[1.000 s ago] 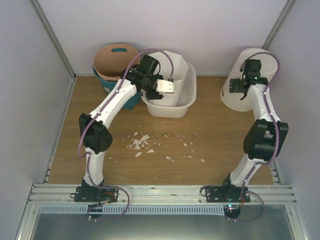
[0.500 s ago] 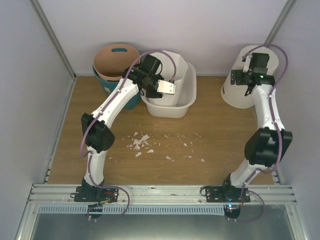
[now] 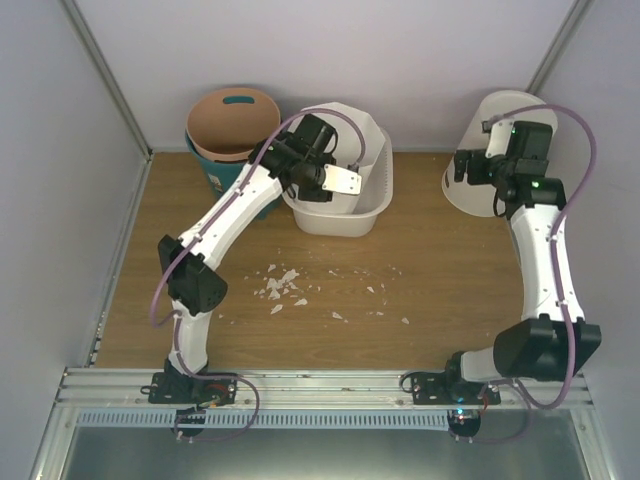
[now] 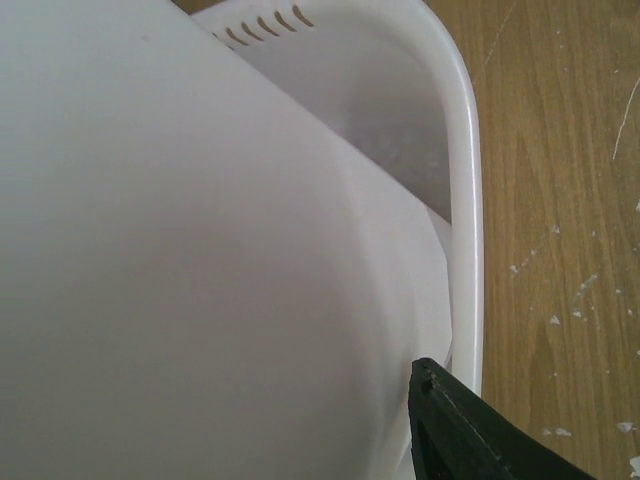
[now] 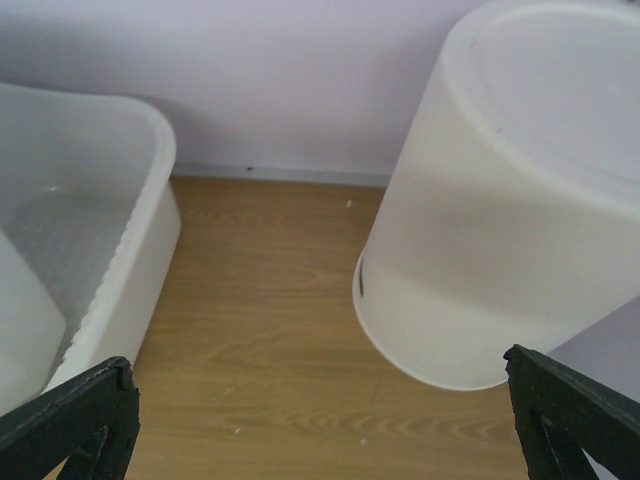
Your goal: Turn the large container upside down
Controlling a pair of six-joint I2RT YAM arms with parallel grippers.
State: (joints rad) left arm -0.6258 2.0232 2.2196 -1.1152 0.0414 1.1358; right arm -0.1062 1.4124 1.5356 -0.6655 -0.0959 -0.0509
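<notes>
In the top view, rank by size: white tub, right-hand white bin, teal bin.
1. white tub and white bin: too alike to rank, arms partly cover both.
2. teal bin: smallest.

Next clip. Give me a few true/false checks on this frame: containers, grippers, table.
The large container stands open side up. True.
The right gripper is shut on the round white bin. False: its fingers are spread wide, with nothing between them.
White scraps lie on the table. True.
The brown and teal bin stands by the right wall. False: it is at the back left, beside the large container.
The left gripper is over the large container. True.
</notes>
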